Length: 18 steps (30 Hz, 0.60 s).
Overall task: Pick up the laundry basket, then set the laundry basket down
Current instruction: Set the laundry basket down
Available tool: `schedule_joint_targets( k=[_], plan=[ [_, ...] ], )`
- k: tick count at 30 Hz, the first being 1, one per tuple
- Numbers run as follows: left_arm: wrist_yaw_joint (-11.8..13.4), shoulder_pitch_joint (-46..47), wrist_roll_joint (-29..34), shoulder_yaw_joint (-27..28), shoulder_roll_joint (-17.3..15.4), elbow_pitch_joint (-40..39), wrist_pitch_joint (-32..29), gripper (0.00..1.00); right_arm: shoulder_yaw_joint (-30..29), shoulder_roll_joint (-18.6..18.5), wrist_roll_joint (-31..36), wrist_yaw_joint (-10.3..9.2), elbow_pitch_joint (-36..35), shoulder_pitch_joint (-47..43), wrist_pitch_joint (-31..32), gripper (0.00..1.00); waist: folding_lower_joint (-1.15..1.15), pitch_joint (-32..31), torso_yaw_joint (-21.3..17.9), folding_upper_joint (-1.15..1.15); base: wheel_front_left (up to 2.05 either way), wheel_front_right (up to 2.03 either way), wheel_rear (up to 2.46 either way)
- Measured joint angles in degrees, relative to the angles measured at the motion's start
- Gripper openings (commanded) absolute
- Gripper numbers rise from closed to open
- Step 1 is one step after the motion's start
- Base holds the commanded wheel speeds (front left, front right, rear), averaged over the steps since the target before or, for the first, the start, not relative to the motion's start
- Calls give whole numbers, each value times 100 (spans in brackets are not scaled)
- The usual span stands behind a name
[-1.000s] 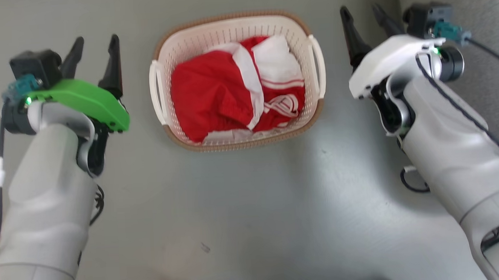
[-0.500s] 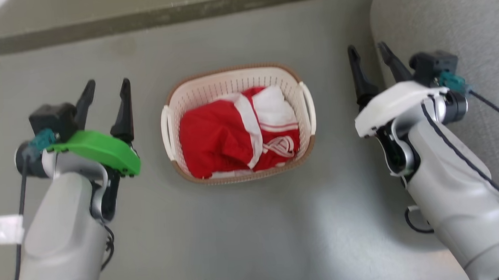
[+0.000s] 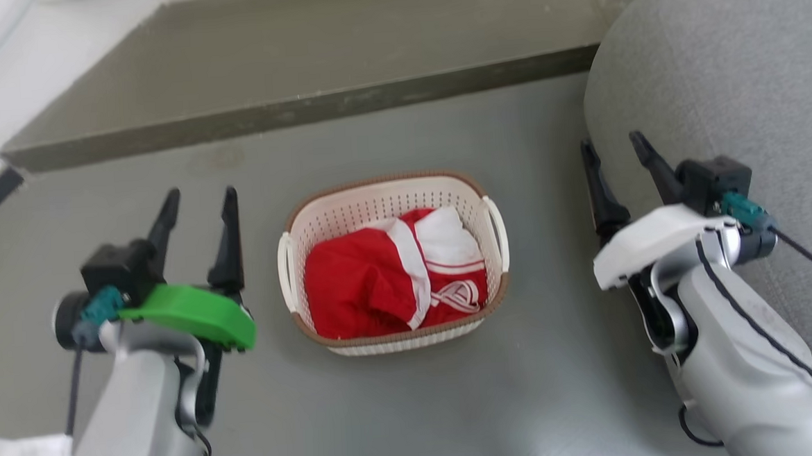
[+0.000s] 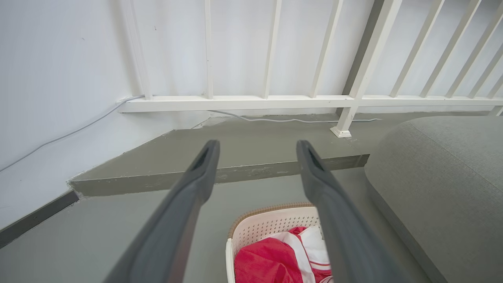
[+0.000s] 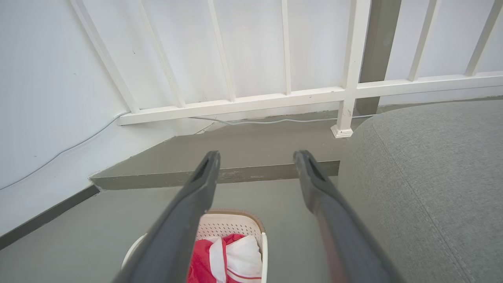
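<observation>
The laundry basket [image 3: 377, 203] sits on the grey floor [image 3: 457, 406], squarely between the two arms and held by neither. The left claw [image 3: 201, 195] hangs off its left side with both fingers spread and nothing between them. The right claw [image 3: 611, 141] is the same on the other side, open and well apart from the rim.

The basket is thin perforated plastic, so it looks light and a bit springy, and the walls would likely flex if squeezed. The red and white clothing [image 3: 367, 285] inside is soft, lies below the rim and should add little weight. The best holds look like the two white loops, the left handle [image 3: 284, 262] and the right handle [image 3: 500, 226], with one claw on each so the load stays level. Smooth plastic may slip in a shallow pinch, so the fingers want to close right around each loop.

There is plenty of bare floor on the near side and to the left. Beyond the basket's far edge a raised step [image 3: 302, 108] crosses the floor, with a white railing [image 4: 271, 102] behind it. The big grey cushion [image 3: 717, 66] crowds the right arm, which makes that side the tight one.
</observation>
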<state>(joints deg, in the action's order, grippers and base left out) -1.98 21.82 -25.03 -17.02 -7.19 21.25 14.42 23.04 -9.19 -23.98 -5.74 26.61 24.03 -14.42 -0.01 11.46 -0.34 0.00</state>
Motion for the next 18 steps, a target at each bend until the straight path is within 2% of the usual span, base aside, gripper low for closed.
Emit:
schedule_joint_targets(
  k=[18],
  plan=[
    [408,-1478,331,97,43,-719,0,100,-237,-126,366,-92,-716,-1302,-1,100,0,-763,4,0,0,0,0]
  ],
)
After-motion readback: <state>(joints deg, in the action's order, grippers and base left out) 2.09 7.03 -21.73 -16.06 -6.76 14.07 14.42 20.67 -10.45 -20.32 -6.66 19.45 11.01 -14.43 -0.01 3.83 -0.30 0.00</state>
